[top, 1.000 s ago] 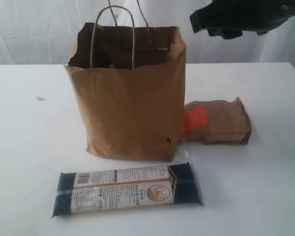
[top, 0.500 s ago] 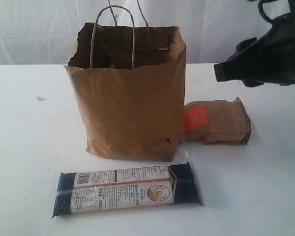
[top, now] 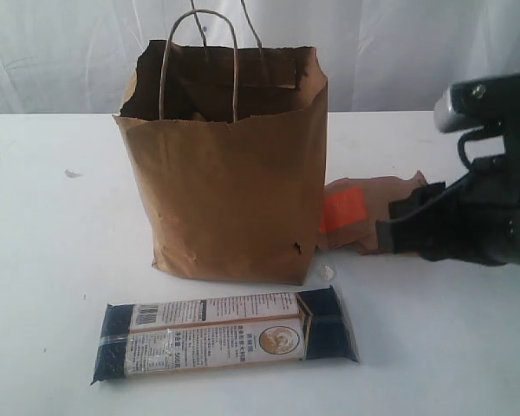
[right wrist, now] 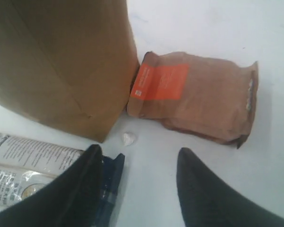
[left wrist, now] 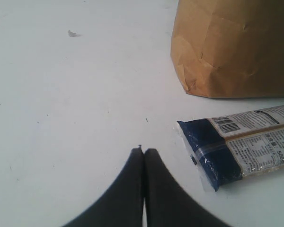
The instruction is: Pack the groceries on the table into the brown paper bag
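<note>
Kraft-brown and upright, the brown paper bag [top: 230, 173] stands mid-desk toward the far edge, its mouth open. Three items are left on the desk [top: 52, 260]. The long dark-blue noodle pack [top: 225, 336] lies flat along the near edge in front of the bag. The brown orange-labelled pouch [right wrist: 203, 101] lies on its side at the bag's right, with its labelled end touching the bag's lower corner. A tiny wrapped candy [right wrist: 129, 138] sits just off that same corner. The right claw [right wrist: 138, 153] hangs above the desk with its fingers apart and nothing between them, the candy and pouch just ahead of it. The step in hand looks like the approach to the candy. The left claw [left wrist: 143, 151] is pressed together and empty, low over bare desk near the noodle pack's dark end, and seems to be idle. The next move probably calls for bringing the right claw down to the candy. It should close without nudging the bag, which looks light enough to shift or tip. The soft pouch may sag once lifted, so it will likely need to clear the rim well.
</note>
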